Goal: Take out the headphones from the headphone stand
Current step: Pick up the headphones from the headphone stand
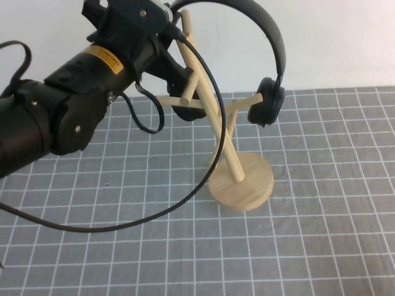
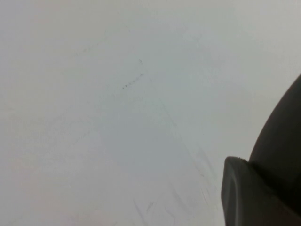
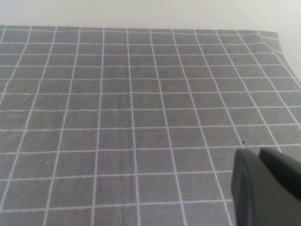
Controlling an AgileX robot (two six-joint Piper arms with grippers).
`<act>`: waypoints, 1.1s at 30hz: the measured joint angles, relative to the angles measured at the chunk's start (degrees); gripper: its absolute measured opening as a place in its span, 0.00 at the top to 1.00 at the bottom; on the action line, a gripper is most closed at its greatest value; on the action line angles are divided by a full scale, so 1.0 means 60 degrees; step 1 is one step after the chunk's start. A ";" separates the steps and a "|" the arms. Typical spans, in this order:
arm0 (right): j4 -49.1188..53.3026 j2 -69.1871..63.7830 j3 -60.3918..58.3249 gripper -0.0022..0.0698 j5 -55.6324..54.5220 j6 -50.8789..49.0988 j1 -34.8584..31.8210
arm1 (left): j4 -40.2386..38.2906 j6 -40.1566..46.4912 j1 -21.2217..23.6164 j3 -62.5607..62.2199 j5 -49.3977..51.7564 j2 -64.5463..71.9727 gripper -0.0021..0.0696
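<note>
The black headphones (image 1: 276,43) hang on the light wooden headphone stand (image 1: 242,182). Their headband arcs over the top of the stand. One round ear cup (image 1: 268,102) rests by a peg on the right, and the other (image 1: 184,112) is half hidden behind the pegs and my left arm. My left gripper (image 1: 173,20) is at the left end of the headband, high above the mat. In the left wrist view one finger (image 2: 242,197) lies against the headband's dark curved surface (image 2: 282,136). My right gripper (image 3: 256,153) shows only in its wrist view, fingers together, empty, over the grid mat.
A thin black cable (image 1: 123,223) loops from my left arm down across the grey grid mat (image 1: 321,246) in front of the stand. A white wall (image 1: 345,37) stands right behind the stand. The mat's far edge (image 3: 141,27) shows in the right wrist view.
</note>
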State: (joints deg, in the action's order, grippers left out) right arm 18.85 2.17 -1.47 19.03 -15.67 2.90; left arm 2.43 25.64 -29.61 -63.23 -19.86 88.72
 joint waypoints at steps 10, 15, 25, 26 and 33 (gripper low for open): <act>0.0000 0.0000 0.0000 0.98 0.0000 0.0000 0.0000 | 0.0000 0.0219 0.0000 0.0000 0.0478 0.0043 0.87; 0.0000 0.0000 0.0000 0.98 0.0000 0.0000 0.0000 | 0.0020 0.0873 0.0000 0.0000 0.0478 0.0235 0.87; 0.0000 0.0000 0.0000 0.98 0.0000 0.0000 0.0000 | 0.0020 0.1098 -0.0314 0.0000 0.0372 0.0379 0.88; 0.0000 0.0000 0.0000 0.98 0.0000 0.0000 0.0000 | 0.0020 0.1119 -0.0426 0.0000 0.0333 0.0379 0.88; 0.0000 0.0000 0.0000 0.98 0.0000 0.0000 0.0000 | 0.0020 0.1181 -0.0982 0.0000 0.0142 0.0379 0.88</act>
State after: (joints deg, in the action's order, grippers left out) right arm 18.85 2.17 -1.47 19.03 -15.67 2.90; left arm 2.55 32.73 -35.50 -63.23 -19.01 91.00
